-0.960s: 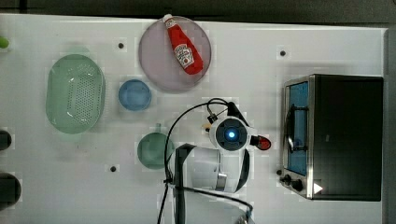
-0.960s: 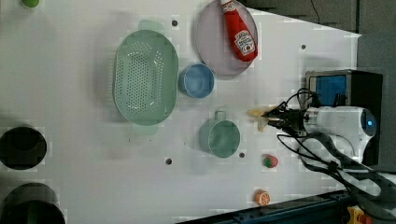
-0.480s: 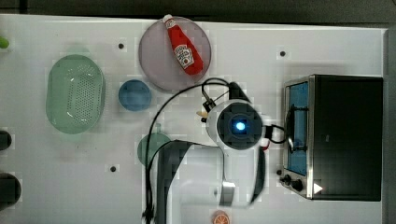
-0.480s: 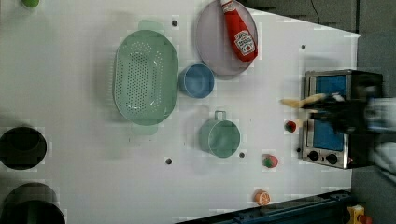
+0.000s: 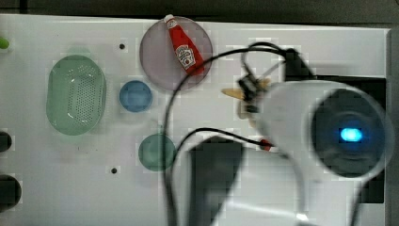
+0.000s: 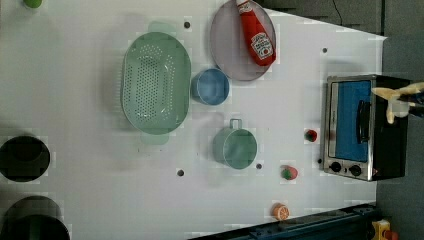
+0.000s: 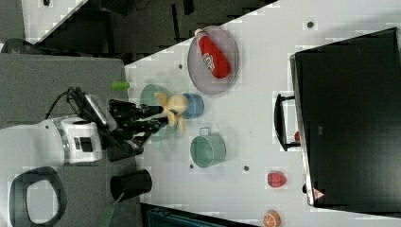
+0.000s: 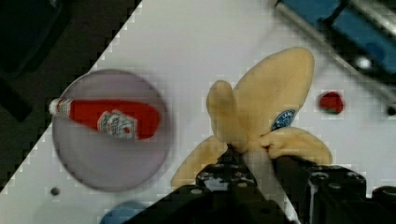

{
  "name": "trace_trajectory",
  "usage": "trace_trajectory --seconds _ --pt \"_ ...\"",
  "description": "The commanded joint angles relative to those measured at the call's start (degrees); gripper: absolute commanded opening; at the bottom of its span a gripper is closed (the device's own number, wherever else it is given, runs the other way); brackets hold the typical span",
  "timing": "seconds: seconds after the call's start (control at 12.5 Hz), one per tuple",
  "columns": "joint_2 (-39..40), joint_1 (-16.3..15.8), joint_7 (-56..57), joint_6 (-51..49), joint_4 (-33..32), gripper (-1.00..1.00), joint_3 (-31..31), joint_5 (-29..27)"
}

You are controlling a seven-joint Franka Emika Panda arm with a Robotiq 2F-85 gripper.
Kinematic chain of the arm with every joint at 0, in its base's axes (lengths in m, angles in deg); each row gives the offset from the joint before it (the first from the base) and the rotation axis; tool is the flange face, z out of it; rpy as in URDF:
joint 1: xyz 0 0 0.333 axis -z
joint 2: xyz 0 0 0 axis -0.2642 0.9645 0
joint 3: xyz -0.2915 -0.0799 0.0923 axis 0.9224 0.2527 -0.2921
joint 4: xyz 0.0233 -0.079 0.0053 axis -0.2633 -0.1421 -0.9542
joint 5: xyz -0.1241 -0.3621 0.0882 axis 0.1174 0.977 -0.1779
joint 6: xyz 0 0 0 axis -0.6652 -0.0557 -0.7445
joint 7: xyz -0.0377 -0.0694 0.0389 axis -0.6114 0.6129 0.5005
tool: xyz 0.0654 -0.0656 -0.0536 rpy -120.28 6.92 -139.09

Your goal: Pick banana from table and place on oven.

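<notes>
1. Overhead, top view: banana (image 5: 234,92) off the bench (image 5: 282,42), carried aloft.
2. Left view: banana (image 6: 395,93) over the oven (image 6: 362,127).
3. Wrist view: hand (image 8: 254,170) clenched on banana (image 8: 271,107) (peeled plush); release outstanding.

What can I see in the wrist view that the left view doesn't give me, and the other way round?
Wrist view alone: the blue sticker on the peeled banana and the dark fingers pinching its stem. Left view alone: the green colander, green cup and the oven whole. Both show the banana, the ketchup bottle on its plate and the white table.
</notes>
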Motion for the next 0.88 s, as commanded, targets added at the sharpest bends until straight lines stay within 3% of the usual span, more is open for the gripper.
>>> trace_trajectory --seconds 0.08,0.48,0.88 --pt "2.9 3.2 10.2 -2.1 -0.5 -0.49 7.1 0.4" --pt "9.1 3.7 18.8 4.0 -0.2 -0.49 17.8 1.5" --pt "17.2 4.0 25.6 11.1 0.8 -0.49 23.0 3.4"
